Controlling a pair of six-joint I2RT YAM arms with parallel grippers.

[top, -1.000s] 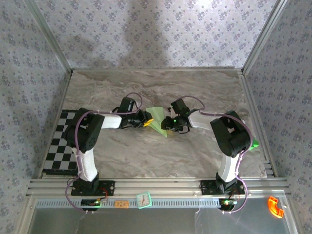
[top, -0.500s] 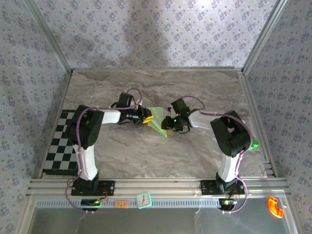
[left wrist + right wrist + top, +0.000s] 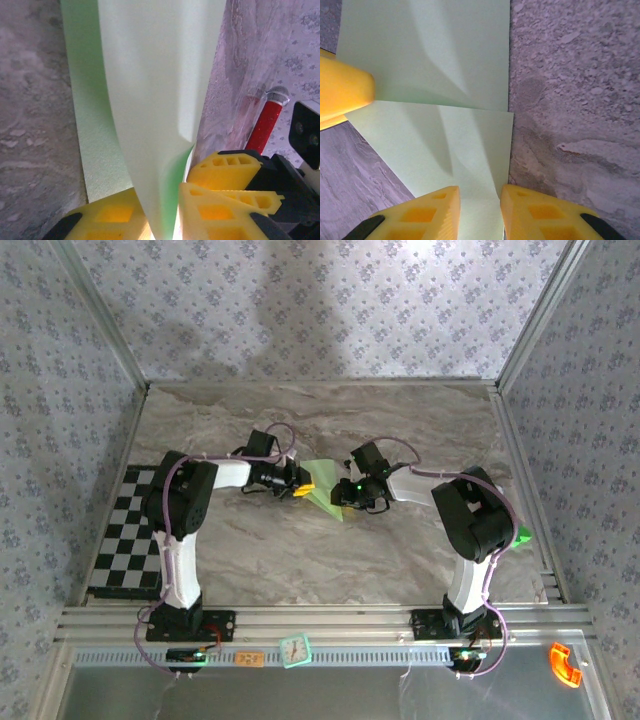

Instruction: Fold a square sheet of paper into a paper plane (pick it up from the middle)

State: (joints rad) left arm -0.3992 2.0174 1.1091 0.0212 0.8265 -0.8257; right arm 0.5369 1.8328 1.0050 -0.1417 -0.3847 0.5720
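Pinching is the likeliest reading of the left gripper [image 3: 160, 215]. Its yellow fingers [image 3: 220, 200] stand close together, and a raised flap of the square sheet of paper [image 3: 155, 100] runs out from between them, bowed along one edge. The right gripper [image 3: 480, 212] has the sheet's straight edge lying in the gap between its fingertips, jaws a little apart. Whether they bite the paper or only rest over it, cannot tell.

Risks, as judged:
- Both grippers work one thin sheet at close quarters. If one pulls while the other holds fast, the paper may tear or slide out of the looser jaws.
- The flap ahead of the left jaws is curved, not flat. Laid over like that, the crease could land off line and skew the fold.
- If the right jaws are not really pinning, the whole sheet may skate over the smooth marble table [image 3: 420, 430].
- A left fingertip [image 3: 345, 92] sits on the paper ahead of the right jaws, toward their left finger. Crowded, so the fingers could knock together.

Paper: pale green, matte, plain.
- Ahead of the right jaws it shows two layers. The far panel ends in a straight near edge, and the nearer panel slants away on the left-finger side.
- Both panels end nearly flush along one straight edge on the right-finger side.
- There are soft shadowed dents, no sharp ridge.
- From above it is a small pointed shape on the table between the two grippers, not yet a dart.
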